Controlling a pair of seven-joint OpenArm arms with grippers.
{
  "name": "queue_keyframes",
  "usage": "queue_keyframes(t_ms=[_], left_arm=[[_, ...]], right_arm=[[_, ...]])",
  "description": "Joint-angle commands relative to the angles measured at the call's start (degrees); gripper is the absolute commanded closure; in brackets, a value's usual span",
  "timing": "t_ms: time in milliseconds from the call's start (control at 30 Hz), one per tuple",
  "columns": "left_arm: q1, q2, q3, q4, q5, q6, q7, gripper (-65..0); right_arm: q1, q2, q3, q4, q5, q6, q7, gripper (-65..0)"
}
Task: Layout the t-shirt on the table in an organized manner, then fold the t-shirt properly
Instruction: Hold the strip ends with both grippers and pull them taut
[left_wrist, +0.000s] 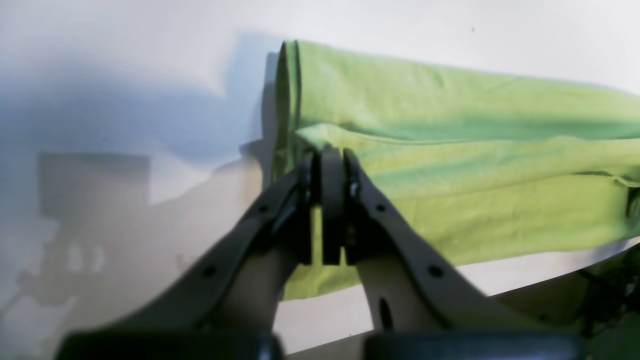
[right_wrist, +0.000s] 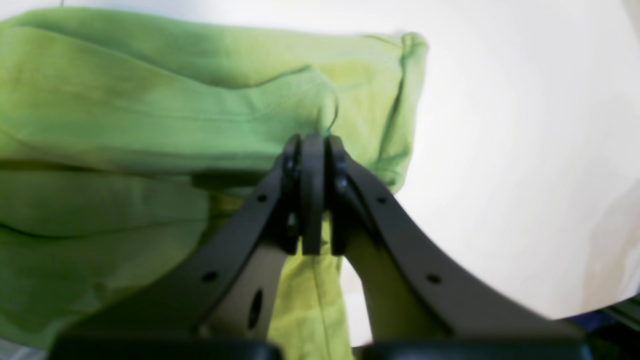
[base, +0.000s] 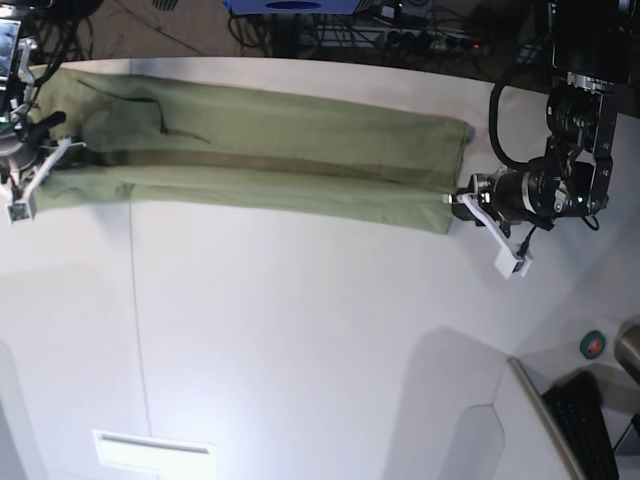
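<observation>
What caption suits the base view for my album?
Two grippers, left and right, pinch opposite ends of a folded green t-shirt on a white table.

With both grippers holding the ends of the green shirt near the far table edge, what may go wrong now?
1. The t-shirt lies close to the far rim of the table; a pull that way may drag it over.
2. The left gripper and right gripper pinch only thin folds at the ends, so cloth may slip out.
3. An uneven pull may skew the long fold.

Bright, soft, blurry wrist views
Arm shadows fall on the table (left_wrist: 125, 125); glare near its front edge; base view's corners bend.
</observation>
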Motion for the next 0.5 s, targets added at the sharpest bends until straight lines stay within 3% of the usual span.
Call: queue_keyframes(t_ms=[0,100,467], left_arm=[[-0.6,-0.9,-0.4,2.4,-0.3,-0.2,-0.5,0.0],[0.9,-1.0,-0.4,5.8,-0.3,-0.2,-0.5,0.0],[5.0,-1.1,-1.0,6.6,-0.2,-0.2,-0.5,0.0]], right_arm=[[0.1,1.1,0.7,2.3,-0.1,-0.5,0.0,0.0],[-0.1,1.1,0.7,4.3,-0.1,-0.4,-2.3,0.0],[-0.1,1.3,0.7,-0.3,-0.1,-0.4,-2.4,0.0]])
